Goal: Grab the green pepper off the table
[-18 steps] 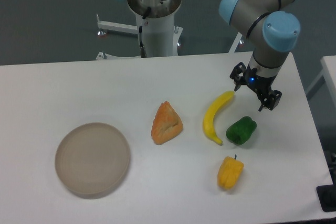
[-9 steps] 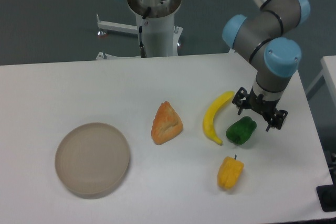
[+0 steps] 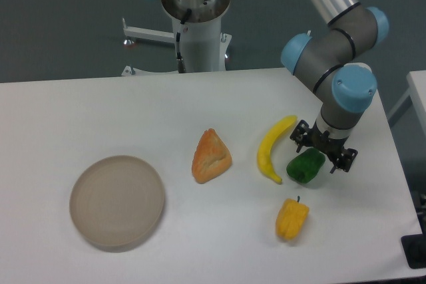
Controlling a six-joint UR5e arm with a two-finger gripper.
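Note:
The green pepper is small, glossy and dark green. It lies on the white table at the right, between the banana and the table's right edge. My gripper hangs directly over the pepper's upper right part. Its two black fingers are spread apart, one at the pepper's upper left and one at its right. The gripper is open and holds nothing. The wrist hides the pepper's top edge.
A yellow banana lies just left of the pepper. A yellow-orange pepper lies below it. An orange wedge-shaped piece sits mid-table. A round beige plate is at the left. The table's right edge is close to the gripper.
The gripper has come down and slightly left from beside the banana's tip to directly over the green pepper. The pepper and other objects have not moved.

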